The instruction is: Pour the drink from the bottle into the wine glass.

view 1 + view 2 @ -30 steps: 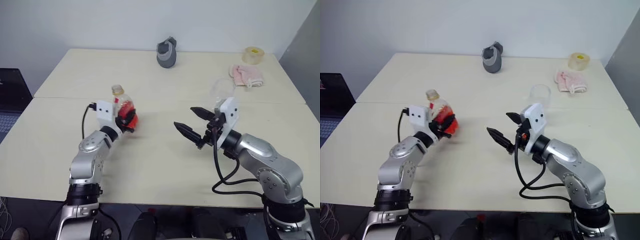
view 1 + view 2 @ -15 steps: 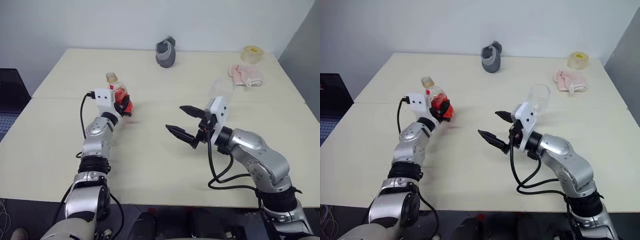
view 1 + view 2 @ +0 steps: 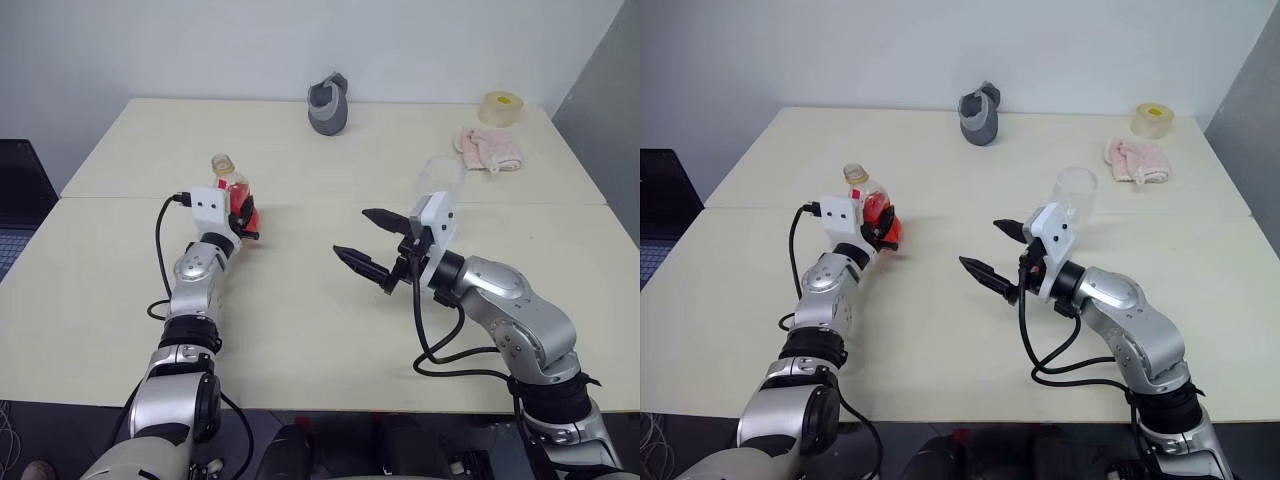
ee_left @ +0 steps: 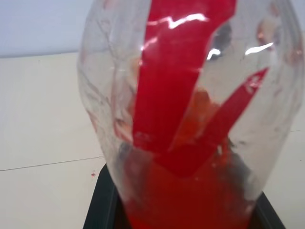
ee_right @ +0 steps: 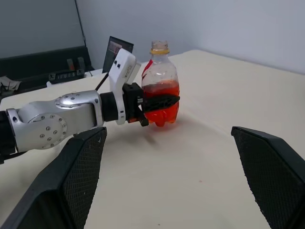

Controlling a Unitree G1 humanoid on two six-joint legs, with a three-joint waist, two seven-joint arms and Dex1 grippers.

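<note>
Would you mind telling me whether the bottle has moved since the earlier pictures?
Yes. The bottle, held in the left pincer, has moved away from the robot, toward the table's seam line, and now stands more upright.

No text, label, brand or number can be read on anything here

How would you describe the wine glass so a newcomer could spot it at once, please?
On the pale table, look just behind the right pincer, toward the pink cloth. The wine glass stands there, clear and empty, unlike the bottle with its red drink.
</note>
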